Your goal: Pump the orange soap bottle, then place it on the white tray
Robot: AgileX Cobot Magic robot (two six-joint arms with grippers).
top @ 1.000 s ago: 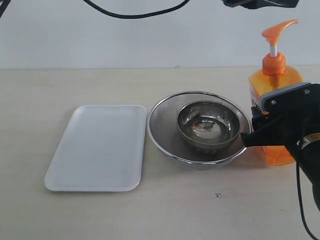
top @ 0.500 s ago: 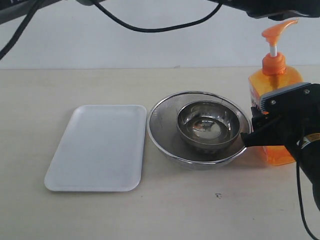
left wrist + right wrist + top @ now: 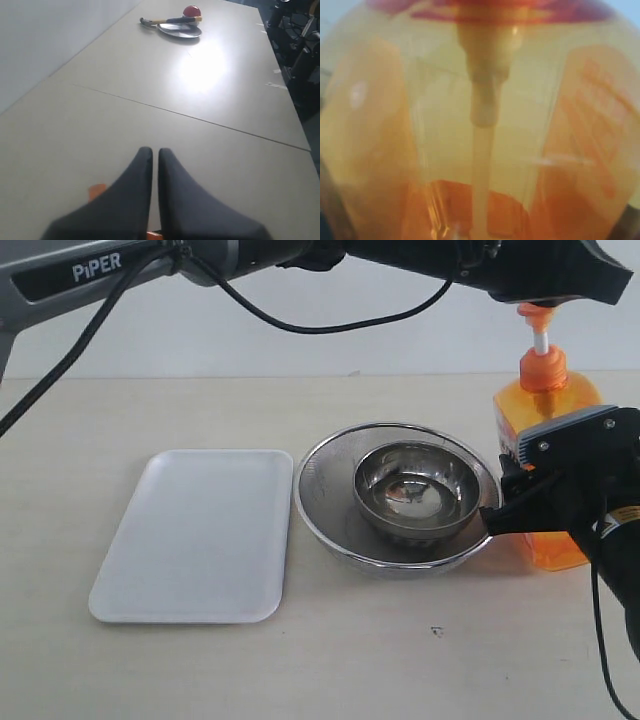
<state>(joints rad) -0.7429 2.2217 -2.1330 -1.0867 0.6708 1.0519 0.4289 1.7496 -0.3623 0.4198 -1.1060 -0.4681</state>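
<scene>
You have a small round steel bowl (image 3: 415, 490) nested inside a wider steel mesh bowl (image 3: 322, 512), with the flat white rectangular tray (image 3: 200, 535) just left of them. The translucent orange soap bottle (image 3: 532, 405) stands upright to their right, clasped by the right gripper (image 3: 530, 502). The left gripper (image 3: 151, 152), clenched, hides the pump head. Beige tabletop (image 3: 400, 660), white wall (image 3: 150, 340).

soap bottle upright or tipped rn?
Upright. The soap bottle stands base-down on the table, its white pump stem pointing straight up.
</scene>
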